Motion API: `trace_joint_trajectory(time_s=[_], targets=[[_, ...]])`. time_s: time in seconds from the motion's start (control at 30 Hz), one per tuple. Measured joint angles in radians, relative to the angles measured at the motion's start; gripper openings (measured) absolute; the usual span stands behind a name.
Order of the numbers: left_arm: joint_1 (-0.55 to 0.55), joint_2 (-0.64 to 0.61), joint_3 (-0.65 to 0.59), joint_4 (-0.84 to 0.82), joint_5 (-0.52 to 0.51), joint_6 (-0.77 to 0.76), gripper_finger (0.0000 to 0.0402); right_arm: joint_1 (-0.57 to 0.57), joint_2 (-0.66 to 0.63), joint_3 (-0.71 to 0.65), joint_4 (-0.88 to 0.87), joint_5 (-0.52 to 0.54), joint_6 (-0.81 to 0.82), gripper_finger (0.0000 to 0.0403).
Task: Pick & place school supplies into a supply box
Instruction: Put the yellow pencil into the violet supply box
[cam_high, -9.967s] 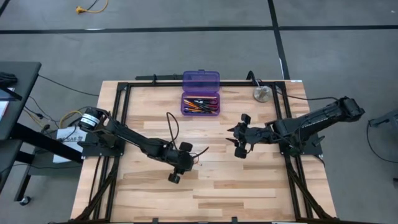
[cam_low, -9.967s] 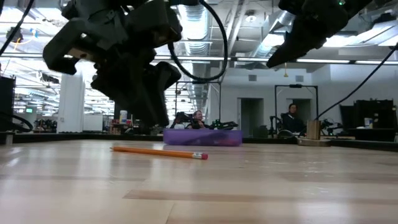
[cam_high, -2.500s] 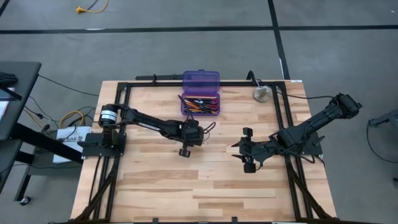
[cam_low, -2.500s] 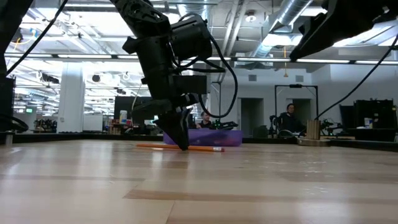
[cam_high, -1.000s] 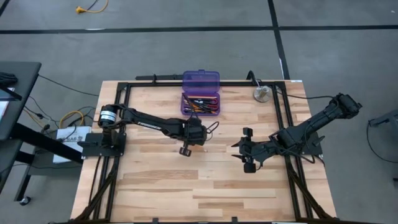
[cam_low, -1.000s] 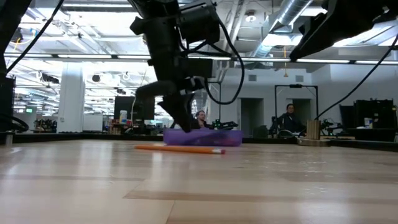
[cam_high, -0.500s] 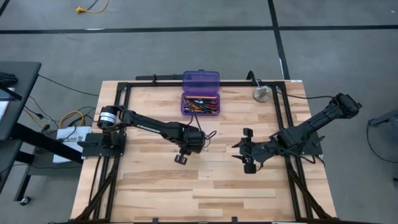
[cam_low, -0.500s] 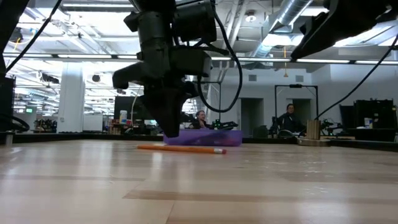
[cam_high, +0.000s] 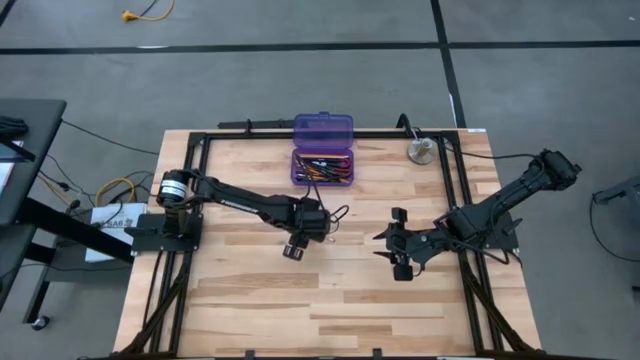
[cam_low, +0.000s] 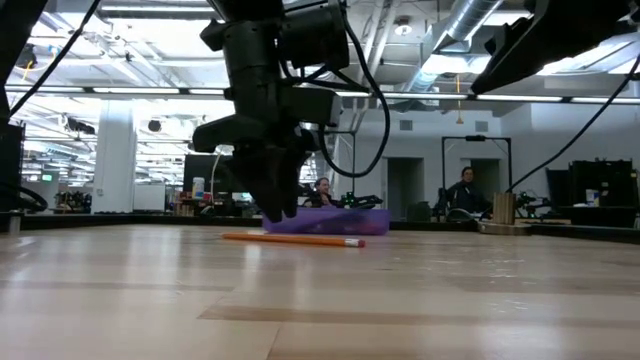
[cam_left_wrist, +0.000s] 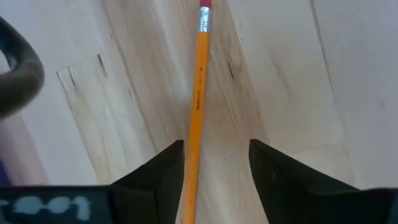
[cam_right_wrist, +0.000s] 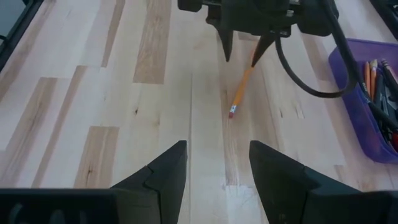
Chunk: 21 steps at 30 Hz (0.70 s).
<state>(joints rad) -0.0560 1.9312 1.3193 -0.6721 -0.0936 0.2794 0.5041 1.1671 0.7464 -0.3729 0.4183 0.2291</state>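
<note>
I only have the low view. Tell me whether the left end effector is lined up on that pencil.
Observer: Left wrist view: the left end effector is open, and the pencil lies on the table between its fingers, nearer one of them.
Operator: Give me the eraser's direction.
Observer: It points toward the right end effector, which waits open, apart from the pencil.
Operator: Report the box.
Observer: From above, the box is open, with pens and pencils inside.

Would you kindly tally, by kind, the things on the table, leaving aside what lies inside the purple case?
Orange pencil: 1
Purple pencil case: 1
Metal disc: 1
Total: 3
</note>
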Motion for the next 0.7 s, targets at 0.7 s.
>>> trace_joint_trajectory(time_s=[0.7], targets=[[0.047,0.137,0.01,0.032,0.045,-0.053,0.0168,0.0,0.0,0.0,-0.015,0.002,0.008,0.0169]])
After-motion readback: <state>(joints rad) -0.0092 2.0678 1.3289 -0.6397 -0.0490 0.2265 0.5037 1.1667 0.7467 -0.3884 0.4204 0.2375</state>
